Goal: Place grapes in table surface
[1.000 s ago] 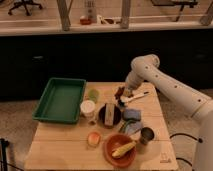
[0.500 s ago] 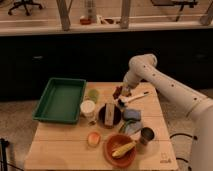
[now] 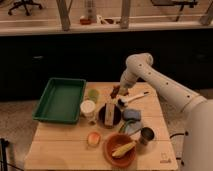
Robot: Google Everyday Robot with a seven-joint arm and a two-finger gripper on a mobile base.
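Note:
The grapes (image 3: 115,92) show as a small dark reddish cluster at the tip of my gripper (image 3: 117,90). The gripper hangs from the white arm at the back middle of the table surface (image 3: 60,145) and is shut on the grapes. It holds them over the pale planks, behind the dark plate. I cannot tell whether the grapes touch the wood.
A green tray (image 3: 60,100) lies at the left, with a white cup (image 3: 88,107) and a green cup (image 3: 93,94) beside it. A dark plate with a brown block (image 3: 109,115), a white utensil (image 3: 131,98), blue-grey items (image 3: 131,117), a metal cup (image 3: 146,135), a red bowl (image 3: 120,148) and a pink-yellow fruit (image 3: 93,138) fill the middle and right.
The gripper with the grapes has shifted slightly left and towards the table's back edge. Nothing else has moved.

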